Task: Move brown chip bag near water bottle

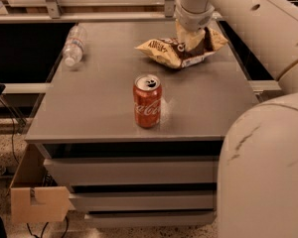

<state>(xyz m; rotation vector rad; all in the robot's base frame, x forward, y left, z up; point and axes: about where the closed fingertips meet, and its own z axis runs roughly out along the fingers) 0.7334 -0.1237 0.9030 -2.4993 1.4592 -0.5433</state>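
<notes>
**Gripper down on the chip bag at the far side of the table**

The gripper [191, 42] hangs from the pale arm [248, 29] that enters from the upper right. It is closing on the brown chip bag [161, 51]. Part of the bag is between its fingers.

The bag lies crinkled under the gripper and spreads out to both sides of it. One pale yellow end carries dark lettering just left of the gripper in view. That lettering is upside down and cannot be read. White lettering shows on the brown part beside the gripper and is also unreadable.

The red soda can [147, 101] stands upright, nearer the camera than the gripper and slightly left of it. Its top is open, and white Coca-Cola script runs down its side. It stands apart from the bag.

The water bottle [74, 44] lies on its side well to the left of the gripper, near the table's left edge. Its white cap points toward the camera. Its pale label is too faint to read.

All three things rest on a flat grey table [89, 113] with grey drawer fronts [134, 172] stacked below the top. Beyond the gripper, metal rails [104, 2] cross the background. Far below and left of it, a cardboard box [37, 197] sits on a speckled floor [0, 202].
</notes>
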